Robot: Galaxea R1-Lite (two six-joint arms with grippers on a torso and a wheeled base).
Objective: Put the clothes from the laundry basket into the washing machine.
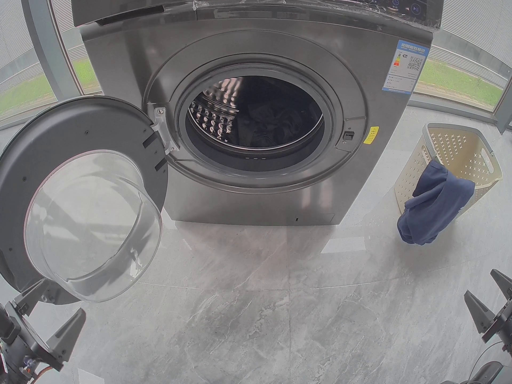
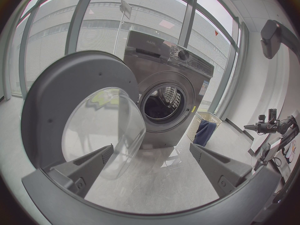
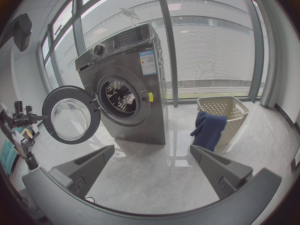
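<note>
One blue garment [image 1: 434, 204] is left draped over the basket [image 1: 482, 150] beside the washing machine [image 1: 256, 198], whose drum [image 1: 213, 113] is seen partly loaded; the left tool [image 2: 150, 145] and right tool [image 3: 150, 146] are released.

The washing machine [image 1: 133, 65] is brushed dark grey, and its door [image 1: 64, 129] is a matt charcoal ring around clear glass. The drum [image 1: 213, 113] gleams silver, patterned with rows of round dimples. The laundry basket [image 1: 464, 150] is pale cream (its walls dotted with a regular grid of small holes). The garment [image 1: 434, 204] is plain navy blue, the sticker [image 1: 371, 135] is yellow, and the floor [image 1: 266, 305] is light grey with marble veining.
</note>
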